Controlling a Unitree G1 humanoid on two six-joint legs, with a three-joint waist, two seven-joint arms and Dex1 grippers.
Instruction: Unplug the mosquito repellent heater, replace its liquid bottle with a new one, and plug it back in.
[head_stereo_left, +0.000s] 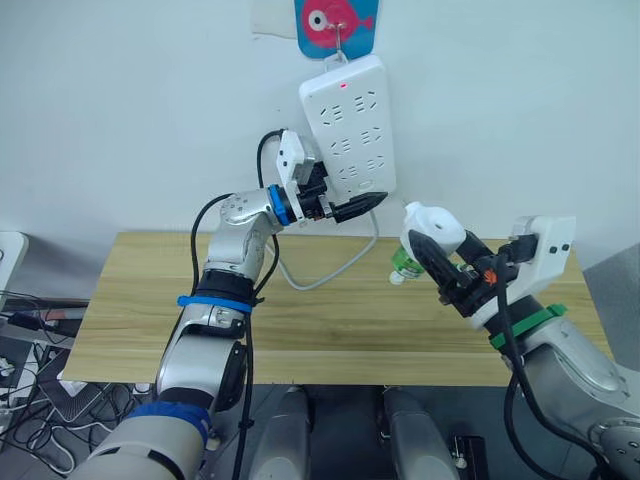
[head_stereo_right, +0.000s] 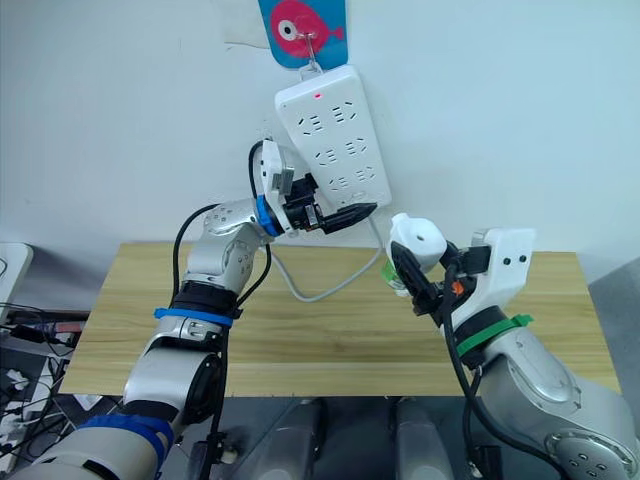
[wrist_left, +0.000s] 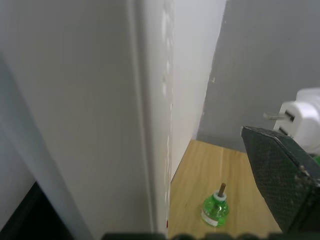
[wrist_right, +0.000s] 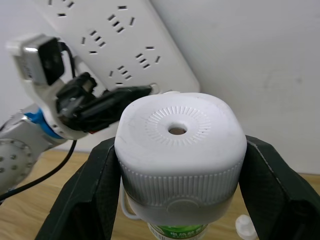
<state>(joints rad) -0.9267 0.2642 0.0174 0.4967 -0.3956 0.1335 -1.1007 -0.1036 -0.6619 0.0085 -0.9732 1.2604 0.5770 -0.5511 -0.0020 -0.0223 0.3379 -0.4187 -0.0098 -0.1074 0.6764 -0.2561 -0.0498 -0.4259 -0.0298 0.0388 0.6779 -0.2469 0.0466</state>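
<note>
A white wall carries a tilted power strip (head_stereo_left: 350, 125) above a wooden table (head_stereo_left: 330, 325); the right gripper (wrist_right: 175, 200) clamps the mosquito repellent heater (wrist_right: 180, 150) at 4 o'clock of the strip, vent hole toward the wrist camera, prongs toward the wall; its green label is unreadable; the left gripper (head_stereo_left: 362, 205) touches the strip's lower end, and I cannot tell its grip.

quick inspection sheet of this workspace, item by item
surface: wooden table, mostly bare.
job's things: mosquito repellent heater unplugged, held off the table with a green bottle under it; a second green bottle stands on the table.
clutter: a small white cap on the table.
grippers: right gripper shut on the heater; left gripper at the lower end of the power strip, fingers open, nothing held.
cables: strip's grey cord loops onto the table; tangled wires sit off its left end.
surroundings: white wall; strip hangs from a blue fish hook, red light on.
</note>
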